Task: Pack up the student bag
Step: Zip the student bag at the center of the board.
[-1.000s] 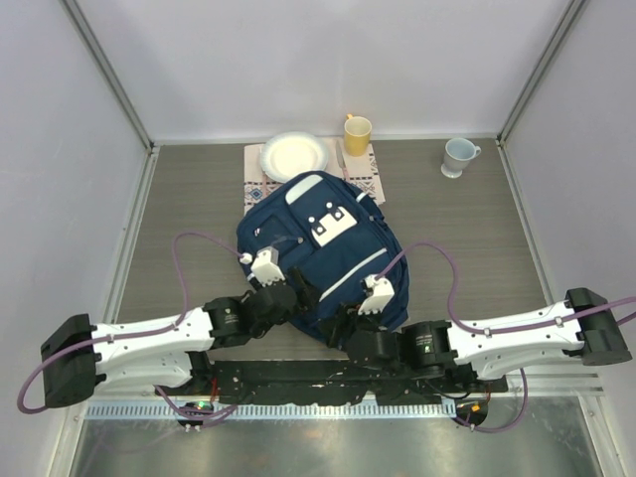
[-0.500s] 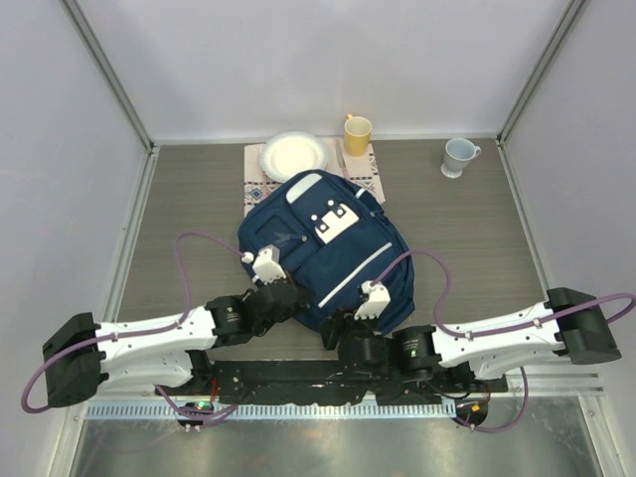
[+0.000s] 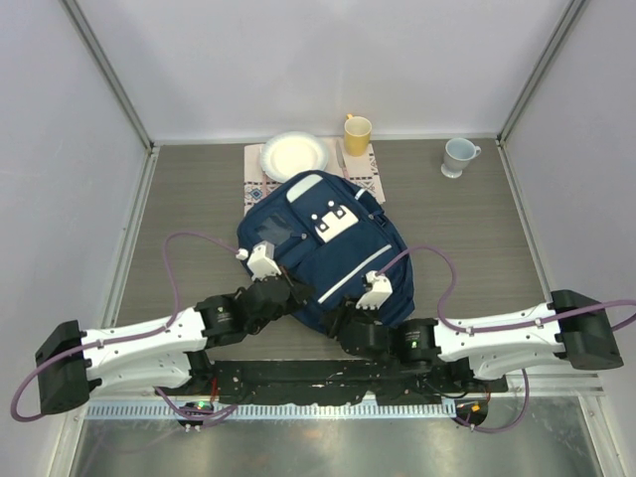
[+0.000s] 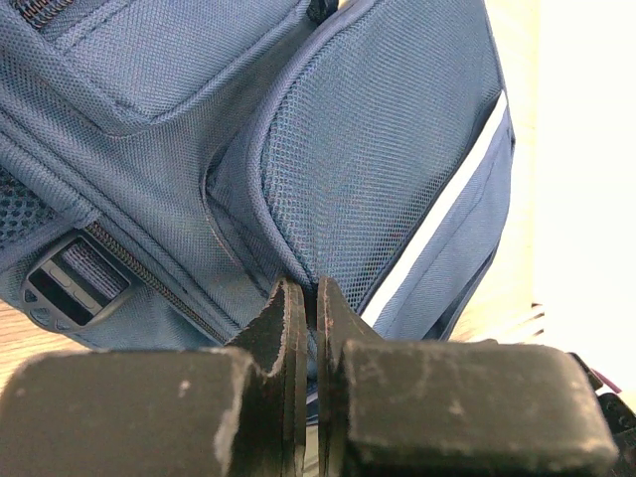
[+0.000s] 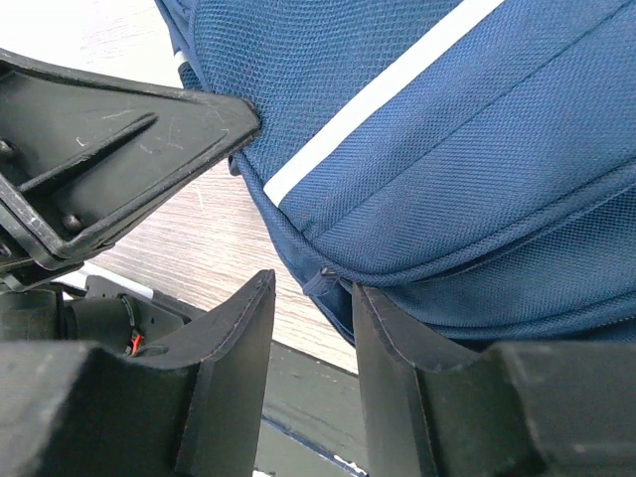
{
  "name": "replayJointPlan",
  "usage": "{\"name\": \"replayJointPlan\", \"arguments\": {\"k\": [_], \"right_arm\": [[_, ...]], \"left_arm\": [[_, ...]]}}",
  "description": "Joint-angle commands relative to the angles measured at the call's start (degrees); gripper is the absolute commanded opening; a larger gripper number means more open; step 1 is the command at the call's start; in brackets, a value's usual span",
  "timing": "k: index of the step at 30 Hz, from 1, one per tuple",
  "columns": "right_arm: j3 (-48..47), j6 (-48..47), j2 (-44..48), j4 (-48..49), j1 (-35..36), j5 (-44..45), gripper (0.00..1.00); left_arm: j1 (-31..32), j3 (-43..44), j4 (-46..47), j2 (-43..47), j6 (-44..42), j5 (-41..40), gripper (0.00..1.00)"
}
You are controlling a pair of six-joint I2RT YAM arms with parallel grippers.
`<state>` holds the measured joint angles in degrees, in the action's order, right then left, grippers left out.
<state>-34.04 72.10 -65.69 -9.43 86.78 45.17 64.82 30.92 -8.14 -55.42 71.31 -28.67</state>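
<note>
As seen from above: navy bag (image 3: pixel 328 234) lying flat at the middle of the table (image 3: pixel 189 199), top end on a patterned cloth (image 3: pixel 254 187), near a white plate (image 3: pixel 293 156) and a yellow cup (image 3: pixel 357 130); pale cup (image 3: pixel 458 155) well apart at far right. Left arm (image 3: pixel 149 343) and right arm (image 3: pixel 497 333) both at the bag's near edge.

Left wrist: left fingers (image 4: pixel 288 343) pressed together, tips against the bag's lower fabric near a white stripe (image 4: pixel 447 209); cannot tell whether cloth is caught between. Buckle (image 4: pixel 75 288) at lower left.

Right wrist: right fingers (image 5: pixel 234 343) narrowly apart, bag's seamed bottom corner in the gap, not visibly clamped. Wood table below. Tip of the left fingers touching the bag at upper left.
</note>
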Motion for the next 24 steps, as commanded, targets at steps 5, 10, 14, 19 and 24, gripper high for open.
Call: {"name": "replayJointPlan", "arguments": {"k": [5, 10, 14, 19, 24], "right_arm": [[0.29, -2.4, -0.23, 6.0, -3.46, -1.66, 0.37], [-0.58, -2.57, -1.37, 5.04, -3.55, -2.45, 0.34], [-1.55, -0.3, -3.56, 3.98, -3.55, -2.01, 0.52], [-1.29, 2.34, -5.5, 3.72, -3.55, 0.79, 0.41], [-1.11, 1.64, -5.76, 3.55, -3.81, 2.73, 0.19]], "left_arm": [[-0.31, 4.33, 4.01, 2.42, -1.87, -0.16, 0.0], [-0.31, 4.33, 4.8, 2.68, -2.05, 0.28, 0.0], [-0.31, 4.85, 5.07, 2.51, -2.4, 0.89, 0.0], [-0.31, 4.59, 5.86, 2.68, -2.23, 1.95, 0.0], [-0.39, 4.42, 5.77, 3.47, -2.31, 1.95, 0.0]]}}
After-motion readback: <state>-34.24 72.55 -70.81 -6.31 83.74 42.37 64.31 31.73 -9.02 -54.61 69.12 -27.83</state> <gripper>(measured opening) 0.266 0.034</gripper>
